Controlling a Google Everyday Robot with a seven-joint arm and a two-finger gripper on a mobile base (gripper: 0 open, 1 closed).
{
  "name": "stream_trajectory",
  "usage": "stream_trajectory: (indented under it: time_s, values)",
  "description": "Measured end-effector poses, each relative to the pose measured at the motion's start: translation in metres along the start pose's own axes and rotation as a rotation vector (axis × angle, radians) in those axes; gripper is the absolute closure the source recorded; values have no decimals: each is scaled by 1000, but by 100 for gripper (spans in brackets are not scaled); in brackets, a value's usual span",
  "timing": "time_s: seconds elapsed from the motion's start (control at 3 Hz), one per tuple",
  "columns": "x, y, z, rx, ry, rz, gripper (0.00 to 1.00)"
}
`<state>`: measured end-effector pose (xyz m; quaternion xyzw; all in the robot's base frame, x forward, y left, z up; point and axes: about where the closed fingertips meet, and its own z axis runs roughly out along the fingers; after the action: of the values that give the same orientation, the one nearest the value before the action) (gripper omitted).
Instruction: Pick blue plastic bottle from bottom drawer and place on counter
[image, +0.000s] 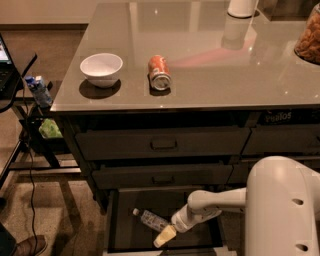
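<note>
Lying in bottom drawer (125, 236), blue plastic bottle (150, 219), end effector (166, 234) at its base end, grip cannot be told.

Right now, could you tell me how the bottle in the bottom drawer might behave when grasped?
The bottle lies on its side on the bottom drawer's flat floor, so it may roll if nudged. It looks clear and small, so probably light and squeezable. The tool hangs at its base end.

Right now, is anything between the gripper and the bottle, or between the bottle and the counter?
Nothing visible. The gripper is down in the open bottom drawer, right at the blue plastic bottle. The counter above has bare space beside the white bowl and orange can.
</note>
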<state>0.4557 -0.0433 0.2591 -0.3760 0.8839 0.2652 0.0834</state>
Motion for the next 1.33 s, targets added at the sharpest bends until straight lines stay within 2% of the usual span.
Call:
stream_trajectory:
  time_s: [0.33, 0.67, 1.33]
  values:
    - [-8, -11, 22, 33, -33, -3, 0]
    - [-19, -22, 46, 43, -43, -13, 0]
    - [-29, -42, 91, 38, -30, -9, 0]
